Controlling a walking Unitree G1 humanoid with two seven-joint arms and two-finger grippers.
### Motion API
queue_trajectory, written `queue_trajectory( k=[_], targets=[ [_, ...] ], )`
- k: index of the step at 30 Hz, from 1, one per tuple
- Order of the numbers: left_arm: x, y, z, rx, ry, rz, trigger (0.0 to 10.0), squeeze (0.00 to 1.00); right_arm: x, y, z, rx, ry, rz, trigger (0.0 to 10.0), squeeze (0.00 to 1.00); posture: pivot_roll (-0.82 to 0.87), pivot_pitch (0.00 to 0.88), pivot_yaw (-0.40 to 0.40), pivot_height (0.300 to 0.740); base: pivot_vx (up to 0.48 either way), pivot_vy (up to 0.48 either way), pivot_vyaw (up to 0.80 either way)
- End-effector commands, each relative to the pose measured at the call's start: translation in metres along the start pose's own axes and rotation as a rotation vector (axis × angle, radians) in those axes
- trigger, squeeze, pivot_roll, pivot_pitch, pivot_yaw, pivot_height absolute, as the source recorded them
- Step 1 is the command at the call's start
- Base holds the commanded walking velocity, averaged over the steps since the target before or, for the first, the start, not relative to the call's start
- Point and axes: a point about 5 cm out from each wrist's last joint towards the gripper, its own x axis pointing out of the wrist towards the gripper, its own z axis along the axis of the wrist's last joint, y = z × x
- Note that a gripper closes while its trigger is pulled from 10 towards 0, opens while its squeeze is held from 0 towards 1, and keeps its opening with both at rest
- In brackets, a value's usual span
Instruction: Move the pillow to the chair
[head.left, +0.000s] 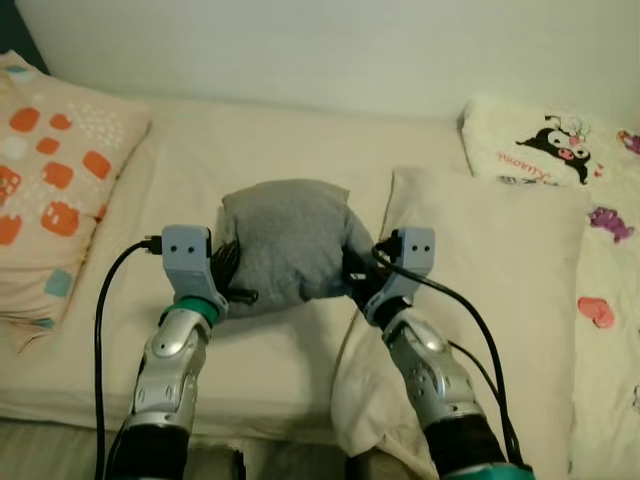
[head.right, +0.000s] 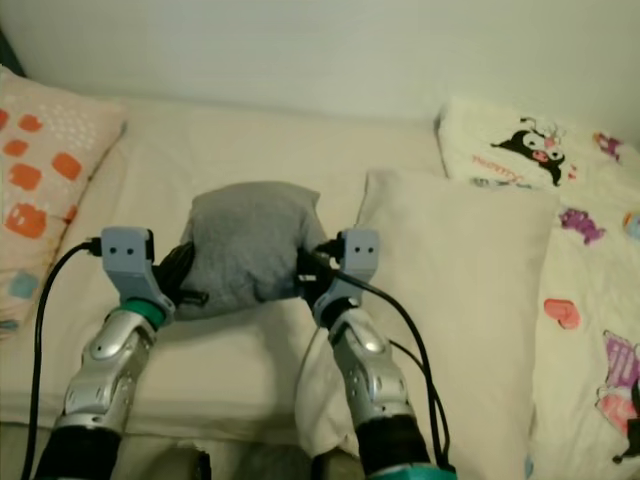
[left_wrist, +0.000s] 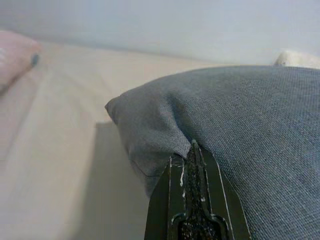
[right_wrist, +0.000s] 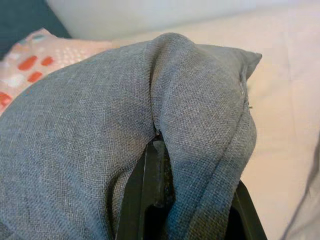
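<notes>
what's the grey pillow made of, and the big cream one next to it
Grey pillow: looks like coarse woven fabric, matte, with a visible weave; it dents softly around both grippers. Cream pillow: seems smooth, plain cloth, probably cotton, with soft wrinkles; its weave is too fine to tell.

Head stereo pair looks down at the bed — wrist cameras sit close against the grey pillow.

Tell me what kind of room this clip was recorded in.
Most likely a bedroom: a bed with a cream sheet against a pale wall, a large cream pillow, an orange-patterned pillow, and a small grey fabric pillow gripped by both hands.
</notes>
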Motion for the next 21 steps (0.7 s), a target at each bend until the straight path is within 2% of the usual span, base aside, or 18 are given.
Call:
queue_trajectory(
  k=[1,9,17,21],
  targets=[
    [0.0047,-0.014,0.0094,0.027,-0.04,-0.056,10.0,0.0,0.0025,0.0047,0.0036,-0.013,-0.028,0.024,10.0,0.0,0.09,0.0,-0.027,0.707,0.0,0.0,0.0],
    [0.0042,-0.0156,0.0057,0.022,-0.018,-0.057,10.0,0.0,-0.0014,0.0023,0.0017,-0.006,-0.028,0.001,10.0,0.0,0.07,0.0,-0.018,0.737,0.0,0.0,0.0],
    [0.0058,-0.0195,0.0044,0.025,-0.015,-0.049,10.0,0.0,-0.0019,-0.0005,0.0019,0.006,-0.044,-0.039,10.0,0.0,0.06,0.0,-0.017,0.74,0.0,0.0,0.0],
    [0.005,-0.0198,0.0006,-0.026,0.022,-0.033,10.0,0.0,-0.0019,-0.0024,0.002,-0.014,-0.041,-0.071,10.0,0.0,0.06,0.003,-0.021,0.74,0.0,0.0,0.0]
  ],
)
